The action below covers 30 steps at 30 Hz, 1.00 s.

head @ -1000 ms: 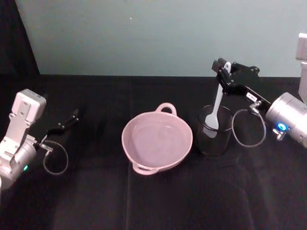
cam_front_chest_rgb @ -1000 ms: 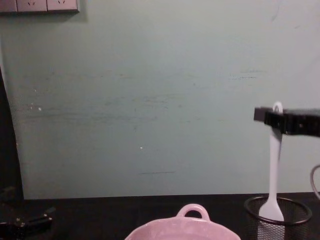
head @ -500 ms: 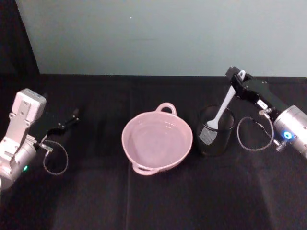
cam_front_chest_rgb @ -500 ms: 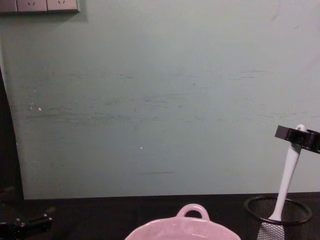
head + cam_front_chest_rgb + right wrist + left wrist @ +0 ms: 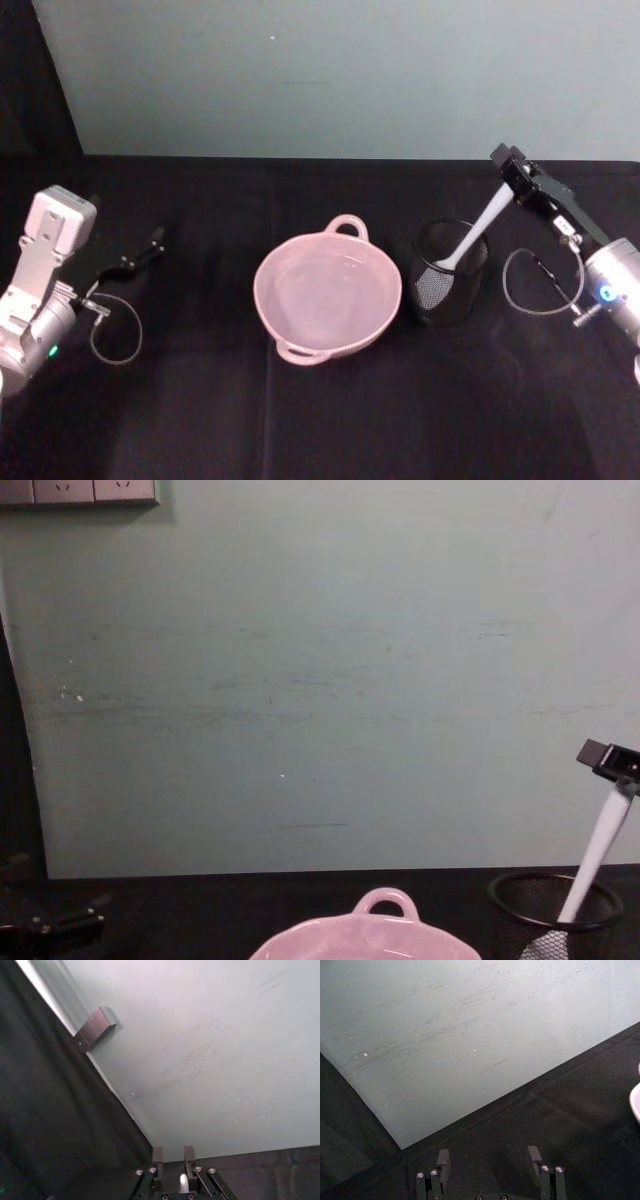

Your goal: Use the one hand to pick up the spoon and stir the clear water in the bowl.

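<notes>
Right hand (image 5: 512, 172) has swung right, tilting the spoon (image 5: 478, 236) it's clamped on, blade in mesh cup (image 5: 449, 272). Next I lift toward bowl (image 5: 328, 294); left gripper (image 5: 490, 1160) parked, jaws apart.

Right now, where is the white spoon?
In the head view the spoon leans in the mesh cup, right of the pink bowl; the right end effector grips its handle top.

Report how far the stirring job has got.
Done: right gripper is shut on the spoon handle. In hand: the spoon leans with its blade in the mesh cup. Left: carry it to the pink bowl and stir. Left gripper sits open, idle.
</notes>
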{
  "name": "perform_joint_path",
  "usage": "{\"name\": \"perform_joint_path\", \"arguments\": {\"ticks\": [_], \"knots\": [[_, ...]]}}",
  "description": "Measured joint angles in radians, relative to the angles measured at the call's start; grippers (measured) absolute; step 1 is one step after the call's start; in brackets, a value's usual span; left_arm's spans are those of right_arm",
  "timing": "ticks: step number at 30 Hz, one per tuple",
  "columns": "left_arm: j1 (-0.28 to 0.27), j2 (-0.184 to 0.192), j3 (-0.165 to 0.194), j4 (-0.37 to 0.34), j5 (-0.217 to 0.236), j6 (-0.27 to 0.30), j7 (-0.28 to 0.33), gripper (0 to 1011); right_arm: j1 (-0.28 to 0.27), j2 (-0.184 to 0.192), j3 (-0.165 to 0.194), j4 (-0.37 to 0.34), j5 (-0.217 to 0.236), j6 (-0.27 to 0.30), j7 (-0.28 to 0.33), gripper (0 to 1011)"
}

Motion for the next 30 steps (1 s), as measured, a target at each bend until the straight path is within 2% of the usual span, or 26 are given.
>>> {"name": "perform_joint_path", "arguments": {"ticks": [2, 5, 8, 11, 12, 17, 21, 23, 25, 27, 28, 30], "knots": [[0.0, 0.0, 0.0, 0.0, 0.0, 0.0, 0.0, 1011, -0.002, -0.001, 0.001, 0.007, 0.015, 0.0, -0.003, 324], [0.0, 0.0, 0.0, 0.0, 0.0, 0.0, 0.0, 1011, -0.005, -0.002, 0.002, 0.011, 0.03, 0.0, -0.005, 384], [0.0, 0.0, 0.0, 0.0, 0.0, 0.0, 0.0, 1011, -0.009, 0.002, -0.001, 0.008, 0.039, -0.001, -0.015, 527], [0.0, 0.0, 0.0, 0.0, 0.0, 0.0, 0.0, 1011, -0.011, 0.007, -0.005, 0.003, 0.044, -0.002, -0.02, 586], [0.0, 0.0, 0.0, 0.0, 0.0, 0.0, 0.0, 1011, -0.013, 0.012, -0.009, -0.002, 0.046, -0.001, -0.023, 648], [0.0, 0.0, 0.0, 0.0, 0.0, 0.0, 0.0, 1011, -0.027, 0.036, -0.019, -0.026, 0.049, 0.014, -0.041, 785], [0.0, 0.0, 0.0, 0.0, 0.0, 0.0, 0.0, 1011, -0.057, 0.08, -0.025, -0.084, 0.051, 0.047, -0.063, 893], [0.0, 0.0, 0.0, 0.0, 0.0, 0.0, 0.0, 1011, -0.089, 0.137, -0.03, -0.153, 0.043, 0.091, -0.094, 941], [0.0, 0.0, 0.0, 0.0, 0.0, 0.0, 0.0, 1011, -0.11, 0.174, -0.03, -0.196, 0.038, 0.118, -0.111, 998], [0.0, 0.0, 0.0, 0.0, 0.0, 0.0, 0.0, 1011, -0.127, 0.207, -0.029, -0.232, 0.038, 0.144, -0.125, 1002], [0.0, 0.0, 0.0, 0.0, 0.0, 0.0, 0.0, 1011, -0.147, 0.244, -0.027, -0.268, 0.039, 0.173, -0.138, 1002], [0.0, 0.0, 0.0, 0.0, 0.0, 0.0, 0.0, 1011, -0.165, 0.282, -0.025, -0.301, 0.04, 0.206, -0.147, 1002]]}}
